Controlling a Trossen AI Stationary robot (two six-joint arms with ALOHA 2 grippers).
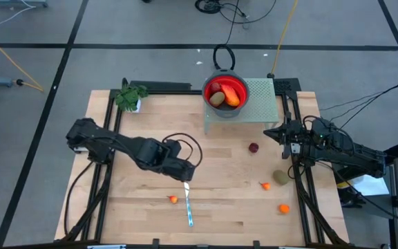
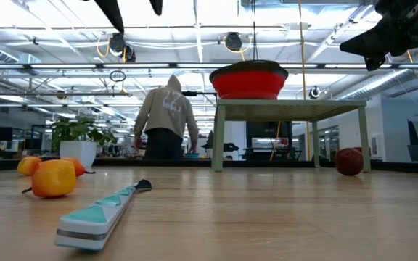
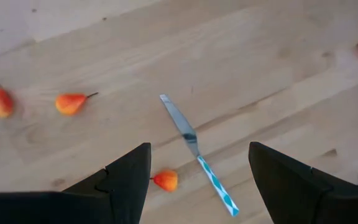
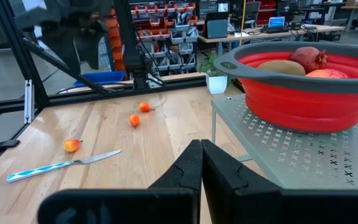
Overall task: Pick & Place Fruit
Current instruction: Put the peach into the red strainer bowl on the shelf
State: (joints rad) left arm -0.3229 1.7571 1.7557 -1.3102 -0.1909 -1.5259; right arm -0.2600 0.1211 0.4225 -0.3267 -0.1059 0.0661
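The left tool (image 3: 197, 180) hangs above the worktop (image 1: 220, 214) with its fingers spread wide and nothing between them, and just beyond them lie a small orange fruit (image 3: 165, 180) and a knife (image 3: 197, 155) with a striped blue handle. That fruit looks like the piece to take: the tool should shift until the fruit sits midway between the fingers, come straight down, and close well clear of the blade, which lies just beside it. Two more orange pieces (image 3: 70, 102) rest farther off on the same wood. From above, other fruit is scattered toward the right side: a dark red ball (image 1: 253, 147), an olive oval (image 1: 280, 177) and orange bits (image 1: 283, 208). The red bowl (image 1: 242, 102) on a small perforated stand (image 1: 261, 93) at the far edge already holds several pieces, so it is probably where the fruit goes; the carry must rise above its rim. The right tool (image 4: 201, 163) waits near that stand, its fingers pressed together and empty.
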